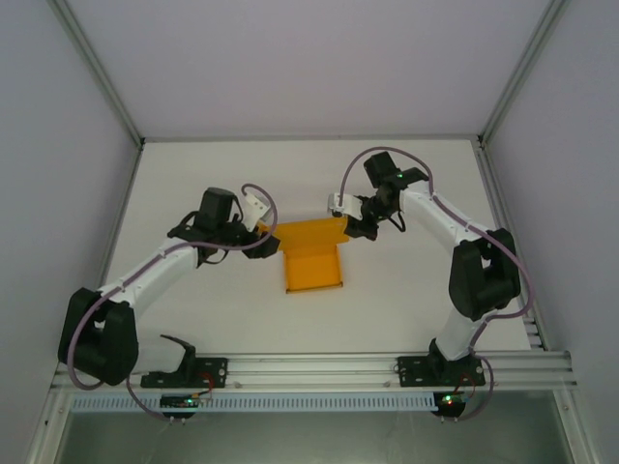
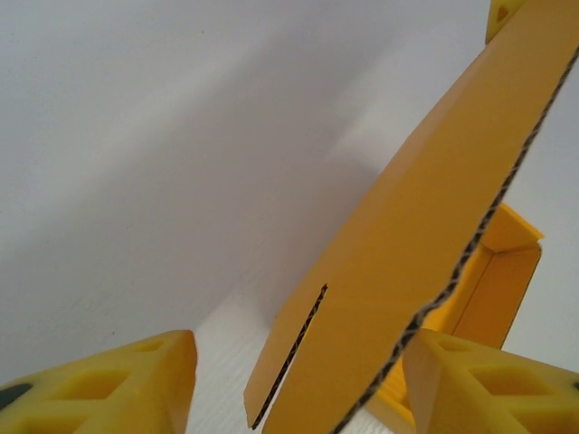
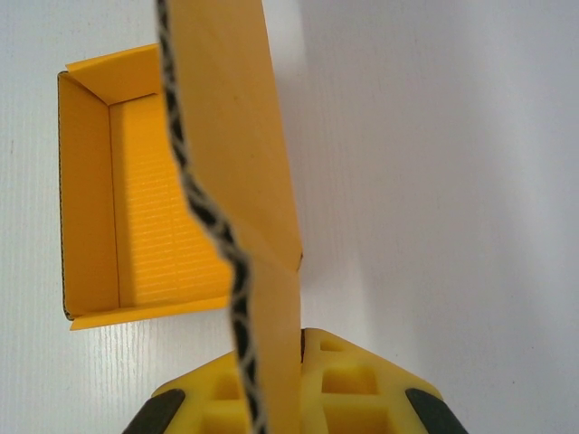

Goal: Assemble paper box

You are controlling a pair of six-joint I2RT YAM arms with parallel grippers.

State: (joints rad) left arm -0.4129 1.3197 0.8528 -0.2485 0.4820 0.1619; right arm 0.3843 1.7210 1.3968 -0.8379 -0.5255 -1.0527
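Closer, right end effector (image 3: 276,384) clamps paper box (image 3: 154,226).

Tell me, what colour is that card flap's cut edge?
The cut edge of the paper box shows black-and-cream wavy stripes; clearest in the right wrist view.

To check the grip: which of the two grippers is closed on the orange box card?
The right gripper: its fingers clamp a raised flap of the paper box. The left gripper has its fingers standing apart, with card between them.
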